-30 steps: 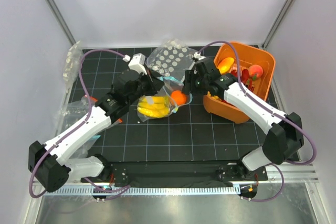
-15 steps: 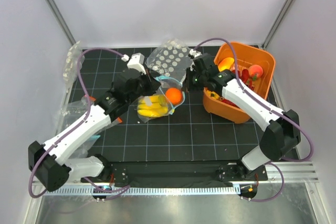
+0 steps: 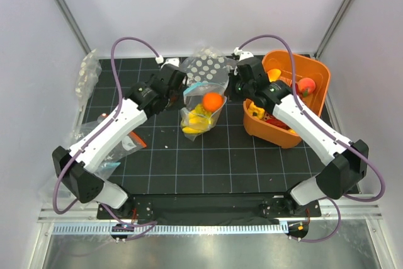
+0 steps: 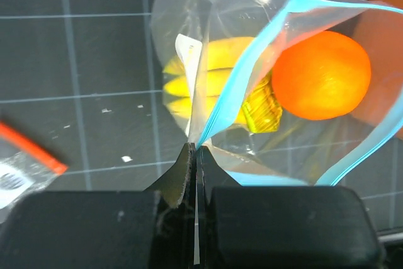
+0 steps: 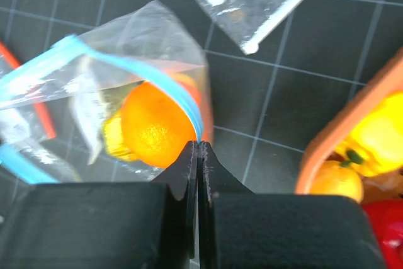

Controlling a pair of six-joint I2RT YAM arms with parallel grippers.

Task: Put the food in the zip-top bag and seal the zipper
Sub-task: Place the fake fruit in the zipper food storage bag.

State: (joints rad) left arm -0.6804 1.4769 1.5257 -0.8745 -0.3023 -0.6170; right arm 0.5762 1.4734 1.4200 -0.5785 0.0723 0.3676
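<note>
**End effectors grip both ends of the bag's mouth, fruit inside**

End effectors on both arms are fully closed, each pinching the clear, crinkly zip-top bag [image 3: 203,110] at its mouth. The left end effector [image 4: 195,152] clamps the plastic where the narrow light-blue zipper strip [image 4: 242,77] meets the bag's left corner. The right end effector [image 5: 198,147] nips the same strip at the opposite corner.

Held this way, the bag hangs between the two arms over the middle of the black gridded tabletop [image 3: 189,162], mouth up. The zipper's two sides bow apart, so the mouth is not yet sealed. Whether the bag's bottom rests on the tabletop cannot be told.

Inside lie the small round toy orange [image 4: 321,74], high up just under the strip, and the yellow toy banana bunch [image 4: 208,83] below it. Gripping the corners seems meant to draw the strip taut and bring its two sides together before pressing. The orange sits close to the mouth and could get in the way of the closure.

Just behind lies a clear bag with white dots [image 3: 208,67]. An orange plastic bin [image 3: 296,58] holding other toy pieces sits to the right, under the right arm.
</note>
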